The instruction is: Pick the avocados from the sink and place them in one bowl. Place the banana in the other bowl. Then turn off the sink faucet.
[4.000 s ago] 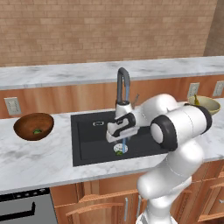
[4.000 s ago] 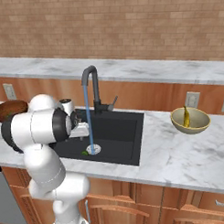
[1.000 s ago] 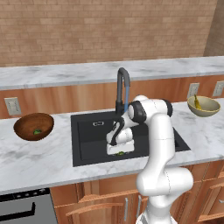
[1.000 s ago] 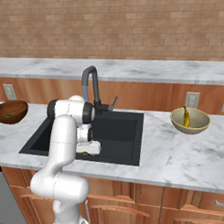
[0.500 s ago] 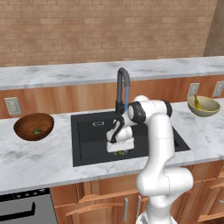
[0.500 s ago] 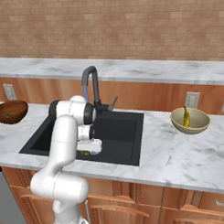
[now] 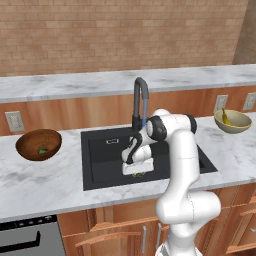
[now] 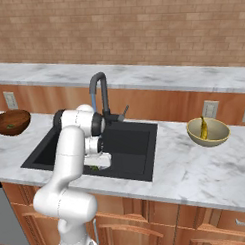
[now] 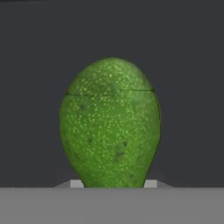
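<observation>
I use the sink [image 7: 100, 165] as my reference: a black basin set in the marble counter [image 7: 45, 185]. The arm reaches down into it, and the gripper [image 7: 137, 173] sits low near the basin's front wall, roughly mid-width. From the hand camera an avocado [image 9: 110, 124] stands right between the finger tips, broad end away from the hand, the dark sink floor behind it; the fingers [image 9: 76, 183] show as small pale corners hard against its lower flanks, so I read the jaws as closed on this avocado (the contact itself sits at the frame's lower edge). In the left base view a bit of green peeks out beneath the hand. The sink faucet [image 7: 140, 102] rises from the back edge of the sink, its arched spout over the basin, and a thin blue stream falls from it. Left of the sink, well apart on the counter, sits the dark wooden bowl [image 7: 38, 144] with a green fruit [image 7: 42, 150] inside. Right of the sink, also well apart, the pale bowl [image 8: 208, 132] holds the banana [image 8: 202, 127], leaning against its wall.
</observation>
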